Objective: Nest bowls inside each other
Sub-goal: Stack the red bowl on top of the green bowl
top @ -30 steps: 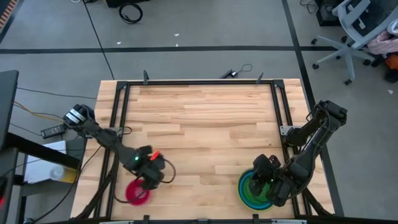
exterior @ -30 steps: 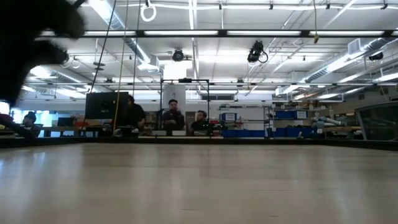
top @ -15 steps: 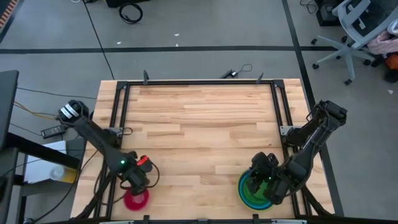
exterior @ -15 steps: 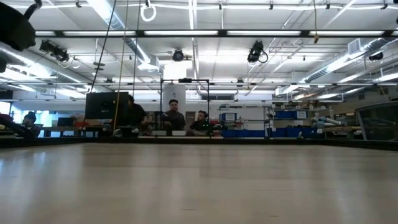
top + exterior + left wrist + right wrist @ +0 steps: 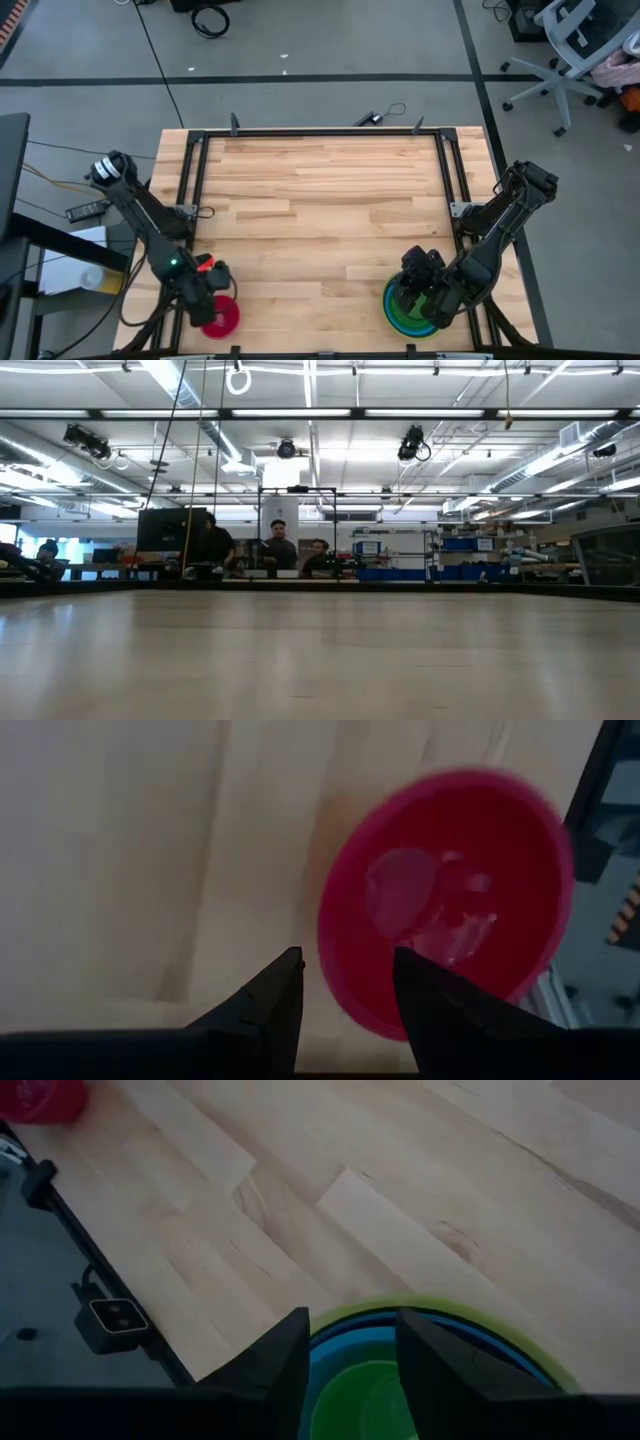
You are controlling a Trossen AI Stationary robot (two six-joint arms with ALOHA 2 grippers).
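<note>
A small red-pink bowl [image 5: 224, 316] [image 5: 450, 910] stands upright on its base at the table's near left corner. My left gripper [image 5: 206, 298] [image 5: 345, 988] hangs open just left of it and points down; the bowl's rim shows past the fingertips, apart from them. Near the table's near right corner stands a stack of bowls [image 5: 398, 314]: a lime-green bowl [image 5: 480, 1325] outermost, blue bowls [image 5: 350, 1338] inside it and a small green bowl [image 5: 362, 1402] innermost. Above the stack's rim my right gripper [image 5: 414, 292] [image 5: 350, 1342] hovers open.
A black frame rail [image 5: 190, 190] runs round the wooden tabletop [image 5: 320, 210], and the table's edge [image 5: 592, 810] lies close beside the red-pink bowl. A small cable [image 5: 382, 114] lies at the far edge. People [image 5: 280, 550] sit at desks beyond the table.
My left gripper has swung toward the table's left edge and a little toward the near edge, from the red-pink bowl's far right side to its left, turning as it went. The bowl has stayed in place. My right gripper has kept still.
</note>
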